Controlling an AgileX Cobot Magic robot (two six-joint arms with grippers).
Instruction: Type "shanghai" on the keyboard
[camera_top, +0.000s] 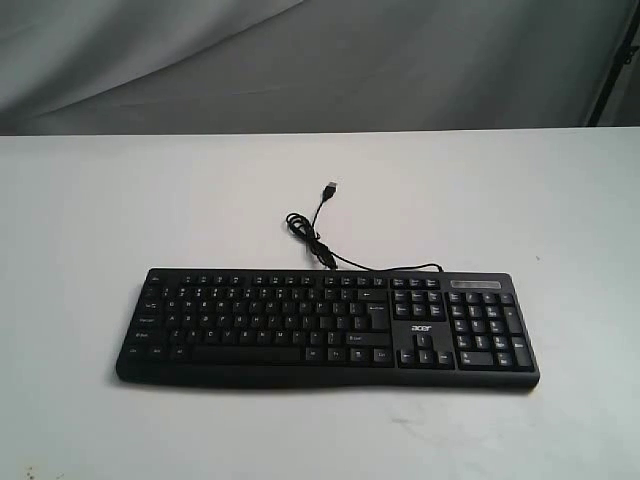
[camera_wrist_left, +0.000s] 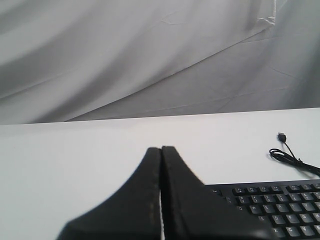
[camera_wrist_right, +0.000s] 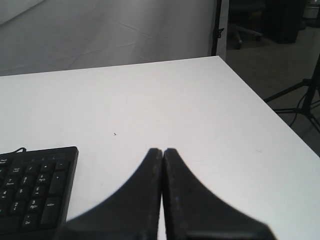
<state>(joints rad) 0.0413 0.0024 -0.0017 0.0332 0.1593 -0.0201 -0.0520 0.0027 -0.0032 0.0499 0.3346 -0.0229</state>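
Note:
The wide black keyboard with white legends and an acer logo lies flat near the front of the white table. Its thin black cable coils behind it and ends in a loose USB plug. Neither arm shows in the exterior view. My left gripper is shut with nothing in it, off the keyboard's left end. My right gripper is also shut and empty, off the number-pad end of the keyboard.
A grey cloth backdrop hangs behind the table. The table's right edge drops off to a dark floor with a stand's legs.

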